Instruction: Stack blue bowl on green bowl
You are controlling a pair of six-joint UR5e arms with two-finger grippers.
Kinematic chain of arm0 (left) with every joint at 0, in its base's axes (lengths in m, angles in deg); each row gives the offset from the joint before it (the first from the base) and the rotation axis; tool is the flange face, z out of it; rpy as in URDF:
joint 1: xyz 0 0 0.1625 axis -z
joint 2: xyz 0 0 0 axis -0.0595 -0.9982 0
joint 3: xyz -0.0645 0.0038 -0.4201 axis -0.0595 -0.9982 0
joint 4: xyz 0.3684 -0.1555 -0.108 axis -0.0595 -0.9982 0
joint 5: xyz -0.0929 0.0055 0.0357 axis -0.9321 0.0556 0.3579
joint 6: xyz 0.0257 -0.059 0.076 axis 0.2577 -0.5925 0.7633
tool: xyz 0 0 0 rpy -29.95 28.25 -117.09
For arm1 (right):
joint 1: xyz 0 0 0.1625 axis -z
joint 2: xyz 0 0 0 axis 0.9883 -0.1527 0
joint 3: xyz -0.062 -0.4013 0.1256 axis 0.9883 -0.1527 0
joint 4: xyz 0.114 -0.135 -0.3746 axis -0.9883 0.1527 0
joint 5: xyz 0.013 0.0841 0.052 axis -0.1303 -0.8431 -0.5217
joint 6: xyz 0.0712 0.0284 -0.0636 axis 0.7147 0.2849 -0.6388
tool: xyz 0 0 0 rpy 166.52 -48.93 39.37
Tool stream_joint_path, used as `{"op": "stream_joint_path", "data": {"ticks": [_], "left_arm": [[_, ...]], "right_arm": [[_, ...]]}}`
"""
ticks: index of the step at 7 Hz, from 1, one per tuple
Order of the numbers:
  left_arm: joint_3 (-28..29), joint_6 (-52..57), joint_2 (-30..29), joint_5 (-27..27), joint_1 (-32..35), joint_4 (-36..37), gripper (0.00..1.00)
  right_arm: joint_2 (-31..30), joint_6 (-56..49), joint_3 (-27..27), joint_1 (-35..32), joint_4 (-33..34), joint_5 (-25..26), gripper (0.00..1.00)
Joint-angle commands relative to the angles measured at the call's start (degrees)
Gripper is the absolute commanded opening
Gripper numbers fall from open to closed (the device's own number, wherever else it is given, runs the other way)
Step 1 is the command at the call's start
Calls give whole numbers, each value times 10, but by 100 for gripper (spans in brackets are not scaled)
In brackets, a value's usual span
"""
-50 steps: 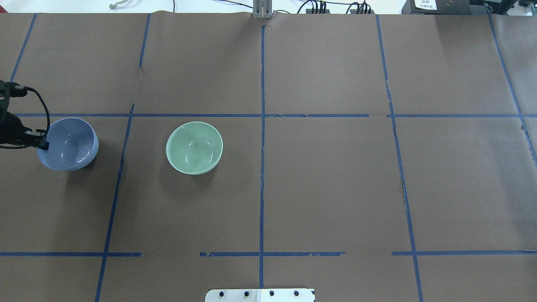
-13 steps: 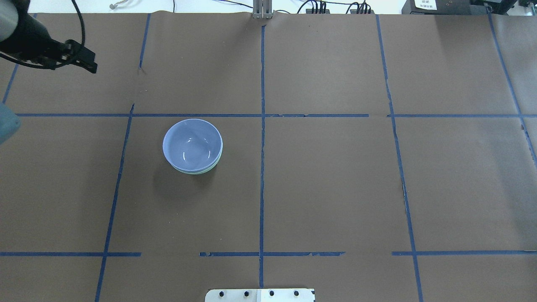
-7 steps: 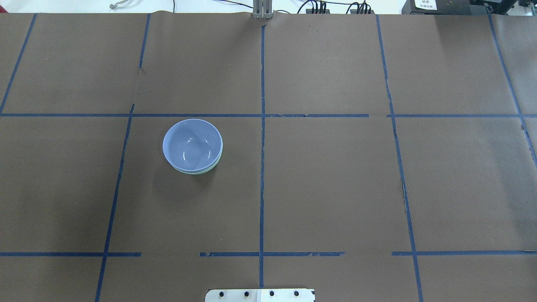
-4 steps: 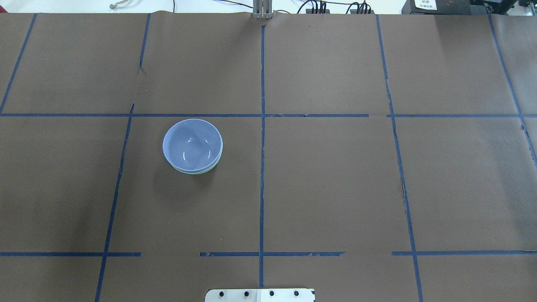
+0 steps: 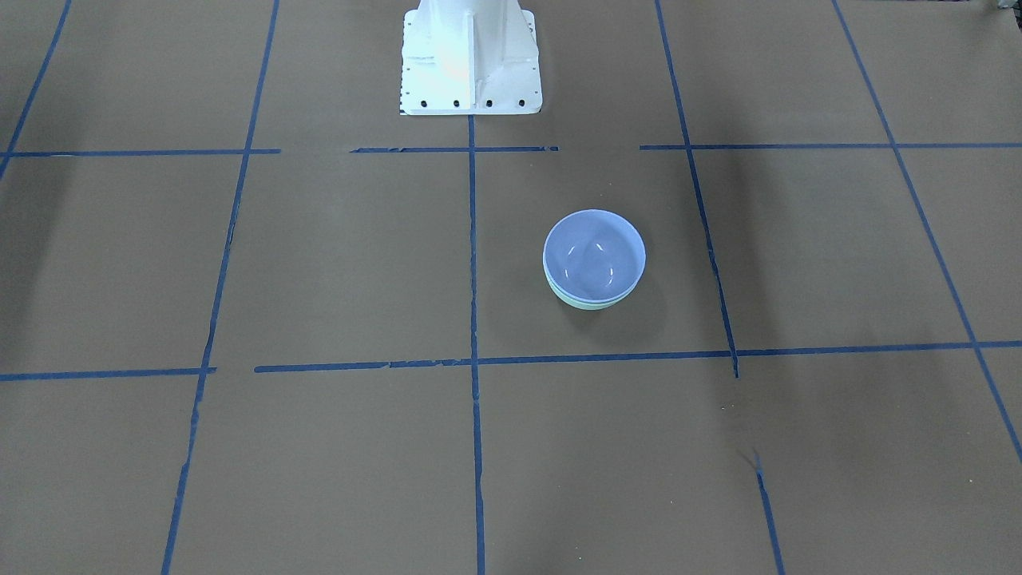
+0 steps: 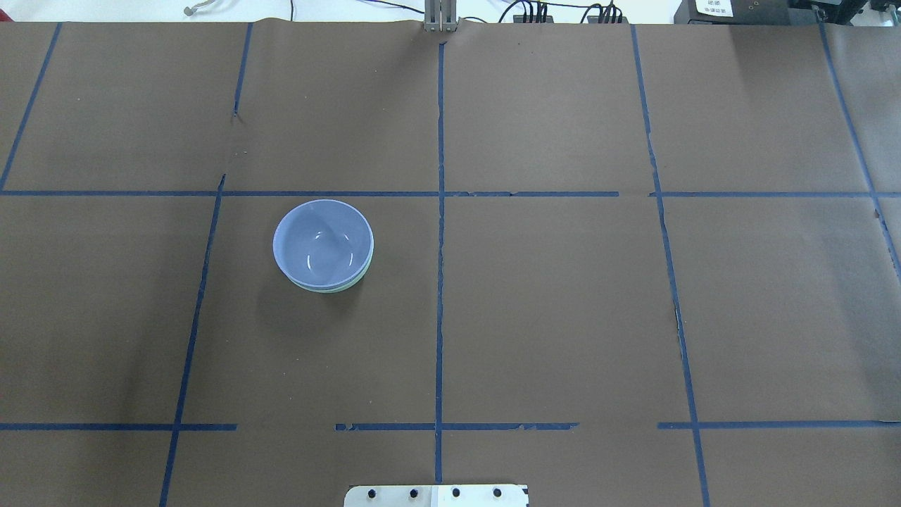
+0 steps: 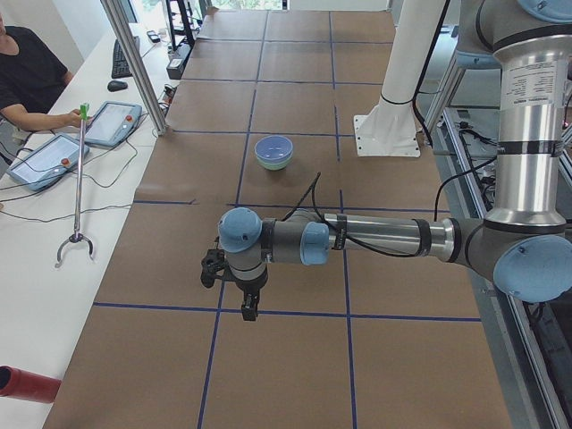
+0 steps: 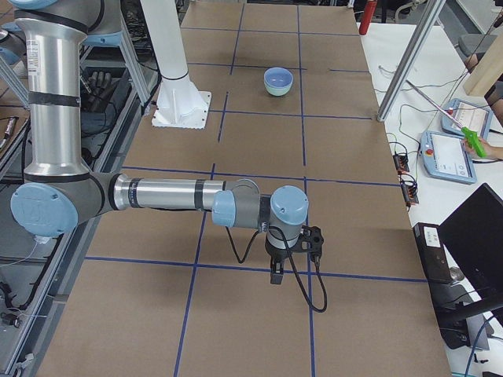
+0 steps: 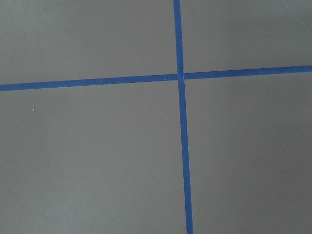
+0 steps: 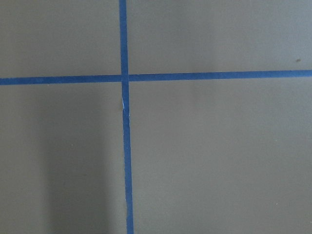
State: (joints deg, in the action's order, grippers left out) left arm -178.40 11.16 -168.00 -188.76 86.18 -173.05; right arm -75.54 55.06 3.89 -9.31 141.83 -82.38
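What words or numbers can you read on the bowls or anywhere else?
Nothing here can be read.
The white label on the black box: too small.
The sticker on the left arm: blurred.
The blue bowl and the green bowl: plain, no writing.

blue bowl (image 5: 594, 254) nested in green bowl (image 5: 592, 304), seemingly centred

Blue bowl (image 6: 322, 241): plain glossy periwinkle, with white glare spots inside. Green bowl (image 6: 336, 289): pale mint, showing only as a thin crescent under the blue rim. Surface (image 6: 549, 303): matte brown paper, gridded with dark blue tape lines (image 6: 439, 317) that are patchy and broken in places. Robot base (image 5: 469, 56): white. Left arm (image 7: 384, 237) and right arm (image 8: 161, 193): silver tubes, light blue joint caps, black cables. Left gripper (image 7: 248, 313) and right gripper (image 8: 277, 276): black.
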Motion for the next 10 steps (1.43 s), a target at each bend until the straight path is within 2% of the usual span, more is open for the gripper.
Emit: {"op": "stream_joint_path", "data": {"ticks": [1,10], "left_arm": [[0,1,7,0,8,1,100],[-1,1,7,0,19,0,100]], "right_arm": [[0,0,0,0,0,0,100],[0,0,0,0,0,0,100]]}}
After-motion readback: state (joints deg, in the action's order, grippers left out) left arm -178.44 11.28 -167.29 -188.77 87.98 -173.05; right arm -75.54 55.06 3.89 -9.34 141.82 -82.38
